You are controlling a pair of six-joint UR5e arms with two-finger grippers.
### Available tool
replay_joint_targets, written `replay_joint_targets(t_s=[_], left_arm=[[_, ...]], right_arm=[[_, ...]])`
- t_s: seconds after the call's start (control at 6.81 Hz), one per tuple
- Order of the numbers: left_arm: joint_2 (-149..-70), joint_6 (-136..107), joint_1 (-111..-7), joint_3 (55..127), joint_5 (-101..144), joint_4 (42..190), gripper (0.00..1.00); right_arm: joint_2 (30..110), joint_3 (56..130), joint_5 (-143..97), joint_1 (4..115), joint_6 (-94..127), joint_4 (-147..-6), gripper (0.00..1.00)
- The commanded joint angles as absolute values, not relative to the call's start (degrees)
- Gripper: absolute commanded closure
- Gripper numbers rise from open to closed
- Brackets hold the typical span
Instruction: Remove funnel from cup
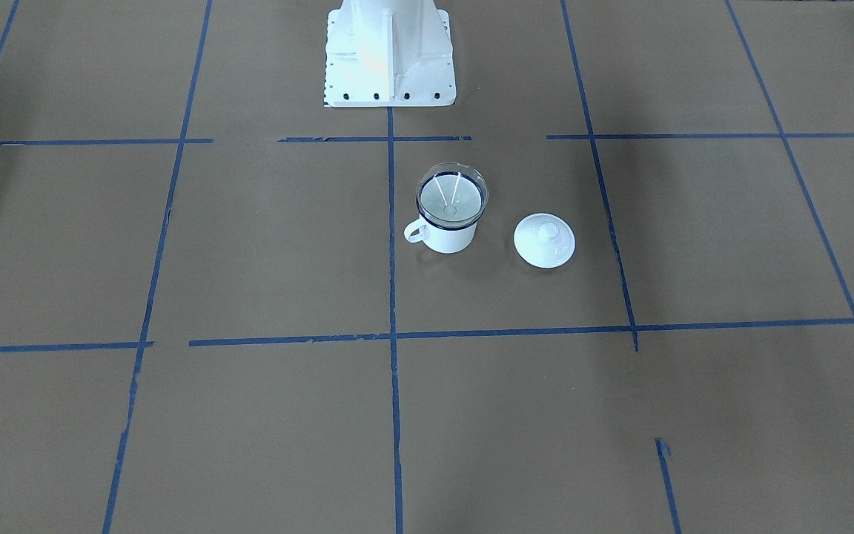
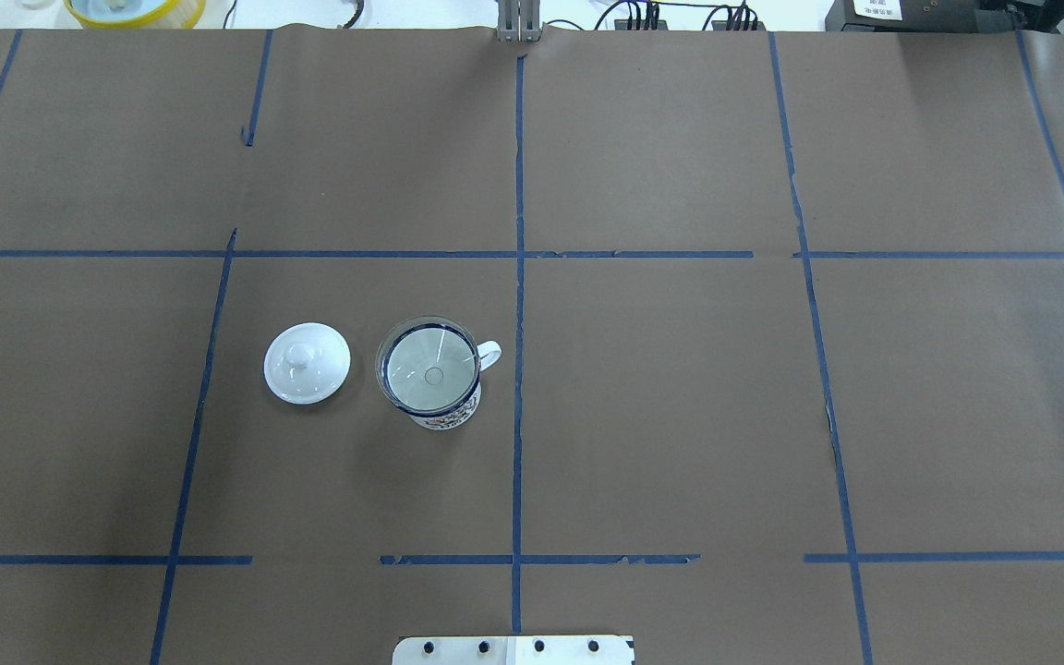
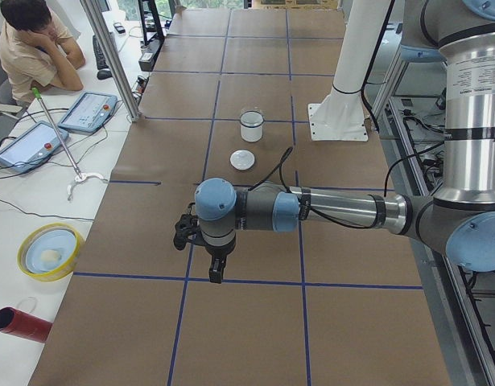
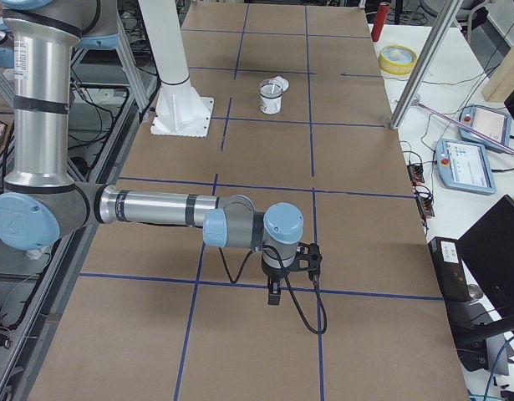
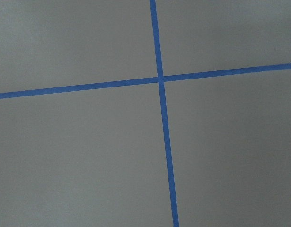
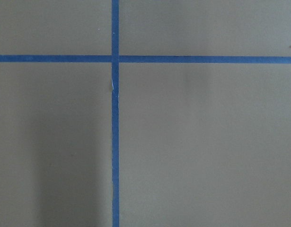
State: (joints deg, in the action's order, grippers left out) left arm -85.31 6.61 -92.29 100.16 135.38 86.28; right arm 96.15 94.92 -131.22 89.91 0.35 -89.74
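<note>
Funnel sits mouth-up in cup, clear rim standing above the mug's blue rim. Cup upright, handle toward the right gripper's side.

Left gripper hangs over the table end, well apart from cup; white lid lies between, just beside cup.

Right gripper also well apart, opposite end.

Jaw opening of either: cannot tell. Wrist views: paper and blue tape only.

The funnel sits in the cup, beside a lid.
</note>
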Motion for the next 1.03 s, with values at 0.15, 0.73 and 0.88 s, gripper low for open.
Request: replay_joint_targets(t_s=[0.15, 0.73, 0.88], left_arm=[[-85.4, 6.6, -92.3, 99.5, 135.5, 86.6, 0.00], [-99.3, 6.5, -88.4, 99.8, 135.0, 88.0, 0.00], [-105.3, 3.5, -88.3, 100.3, 135.2, 88.1, 0.00]], right_arm=[[96.2, 94.9, -131.2, 89.9, 0.4, -89.7, 0.00], [96.2, 94.9, -131.2, 89.9, 0.4, -89.7, 0.00], [96.2, 94.9, -131.2, 89.9, 0.4, -89.7, 0.00]])
